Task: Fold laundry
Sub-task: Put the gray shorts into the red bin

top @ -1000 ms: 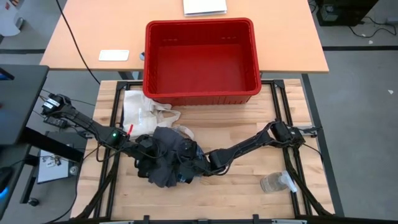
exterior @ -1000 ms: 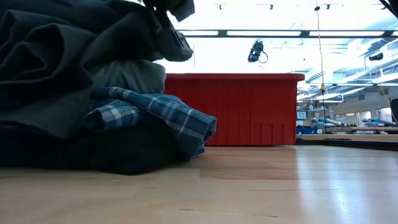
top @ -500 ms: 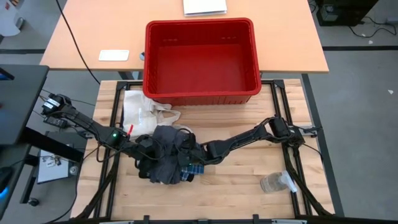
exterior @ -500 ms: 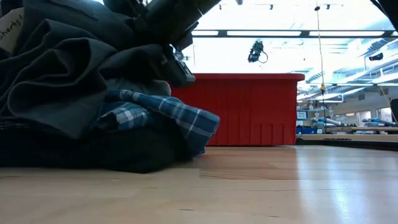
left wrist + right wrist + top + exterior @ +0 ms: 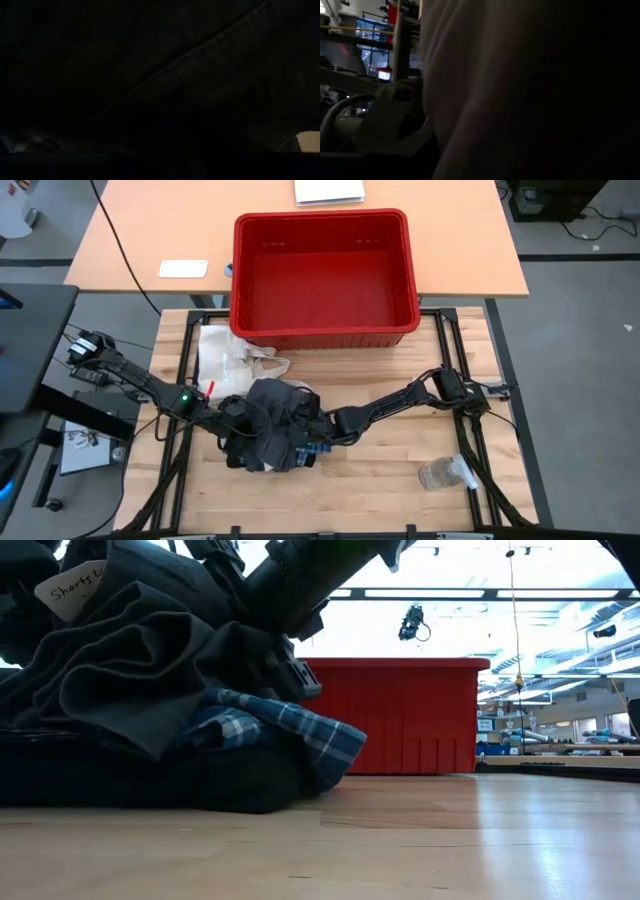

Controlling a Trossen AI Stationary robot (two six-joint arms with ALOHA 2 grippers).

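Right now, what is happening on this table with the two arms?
Both arms reach into one pile of laundry on the wooden table. The left gripper and the right gripper are buried in the dark grey garment, which lies bunched over the plaid shirt. Nothing is folded yet. The red bin behind is empty.

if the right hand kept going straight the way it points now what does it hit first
Most likely the dark garment. The right hand points left across the table and is already buried in the pile, with cloth filling most of its wrist view. Beyond that sit the plaid shirt and the left hand, though depth is unclear.
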